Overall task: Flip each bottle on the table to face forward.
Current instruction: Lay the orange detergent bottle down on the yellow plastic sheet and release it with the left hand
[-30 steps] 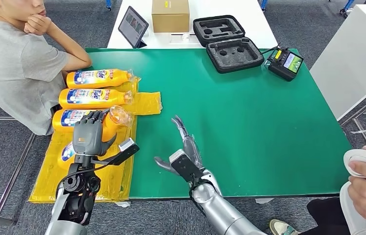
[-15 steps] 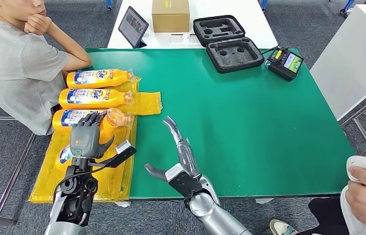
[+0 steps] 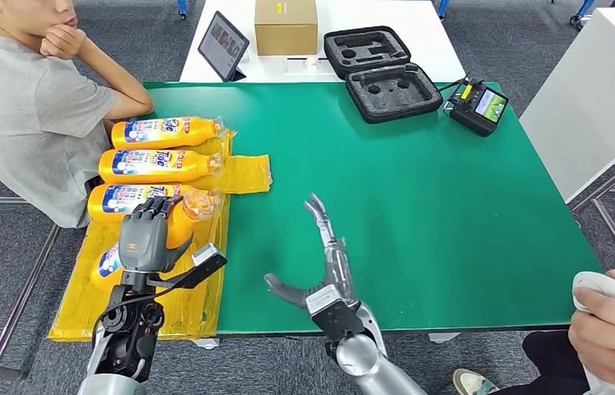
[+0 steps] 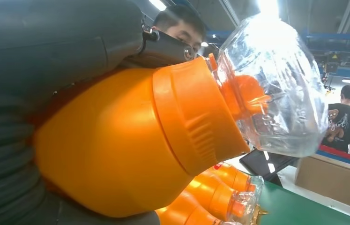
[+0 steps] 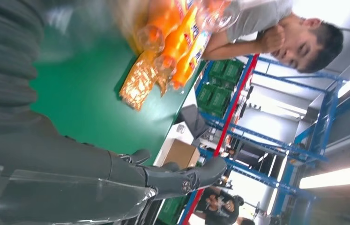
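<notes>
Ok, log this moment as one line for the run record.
left hand: grips orange detergent bottle over yellow mat | right hand: open above green table | three bottles lying label-up

The left hand (image 3: 146, 239) covers most of the orange bottle (image 3: 114, 257) it grips; beside the hand the head view leaves only a strip of label and the shoulder, and in the left wrist view the bottle's base is cut off by the picture's edge behind the hand's fingers (image 4: 55, 37). Whether its label faces up: cannot tell. The clear cap (image 4: 276, 89) glares out under a ceiling light. Beyond the right hand (image 3: 324, 255), the right wrist view smears the lying bottles (image 5: 182, 37) into blur, labels unreadable. Far off on the side away from that hand's thumb, a person's hand (image 3: 612, 317) is cut by the frame edge, what it holds unclear.
</notes>
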You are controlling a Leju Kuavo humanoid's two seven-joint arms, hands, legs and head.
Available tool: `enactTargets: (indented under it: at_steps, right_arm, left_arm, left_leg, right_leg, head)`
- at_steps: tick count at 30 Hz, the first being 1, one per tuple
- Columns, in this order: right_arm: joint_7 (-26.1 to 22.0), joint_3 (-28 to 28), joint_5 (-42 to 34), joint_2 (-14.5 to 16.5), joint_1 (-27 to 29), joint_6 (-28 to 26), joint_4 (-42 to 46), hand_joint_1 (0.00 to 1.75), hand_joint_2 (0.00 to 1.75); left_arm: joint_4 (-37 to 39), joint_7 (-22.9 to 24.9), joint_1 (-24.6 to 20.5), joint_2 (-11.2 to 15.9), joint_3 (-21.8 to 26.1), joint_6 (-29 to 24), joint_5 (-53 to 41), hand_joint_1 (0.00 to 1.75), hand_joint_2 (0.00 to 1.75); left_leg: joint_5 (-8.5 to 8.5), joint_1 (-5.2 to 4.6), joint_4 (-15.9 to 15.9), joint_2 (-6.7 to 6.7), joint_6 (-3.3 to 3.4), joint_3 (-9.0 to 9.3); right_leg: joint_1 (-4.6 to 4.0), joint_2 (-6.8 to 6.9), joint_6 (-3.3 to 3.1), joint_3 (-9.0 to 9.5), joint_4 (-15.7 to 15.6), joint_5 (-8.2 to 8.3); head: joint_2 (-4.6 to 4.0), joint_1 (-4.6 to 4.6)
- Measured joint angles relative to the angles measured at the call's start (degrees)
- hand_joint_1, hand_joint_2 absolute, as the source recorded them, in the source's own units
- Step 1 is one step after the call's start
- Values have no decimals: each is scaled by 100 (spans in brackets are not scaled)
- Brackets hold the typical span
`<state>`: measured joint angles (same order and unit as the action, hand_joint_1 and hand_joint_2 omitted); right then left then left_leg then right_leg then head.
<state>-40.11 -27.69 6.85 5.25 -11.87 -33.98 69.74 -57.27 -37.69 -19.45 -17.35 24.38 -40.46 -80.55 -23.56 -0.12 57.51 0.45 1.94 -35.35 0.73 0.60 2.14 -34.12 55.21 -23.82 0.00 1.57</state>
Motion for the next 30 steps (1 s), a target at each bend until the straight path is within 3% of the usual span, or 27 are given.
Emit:
enactTargets:
  at_steps: [21, 25, 30]
  right_arm:
    - [0, 290, 19, -141, 190, 102, 80, 0, 175]
    - [0, 306, 91, -145, 227, 115, 103, 0, 175]
    - [0, 392, 89, -149, 259, 140, 112, 0, 175]
  left_arm:
    - [238, -168, 58, -22, 231, -8, -203, 165, 175]
    - [312, -156, 67, -22, 220, -10, -116, 143, 175]
    - [416, -139, 99, -22, 160, -11, -90, 74, 175]
  left_leg:
    - [-1, 1, -3, 1, -1, 22]
    - [-1, 1, -3, 1, -1, 27]
    - [-2, 1, -3, 1, -1, 30]
  right_leg:
    - [-1, -1, 0, 20, 1, 0]
    - [-1, -1, 0, 25, 1, 0]
    - [-1, -1, -1, 27, 1, 0]
  head:
    - [0, 0]
    - [0, 1]
    - [0, 1]
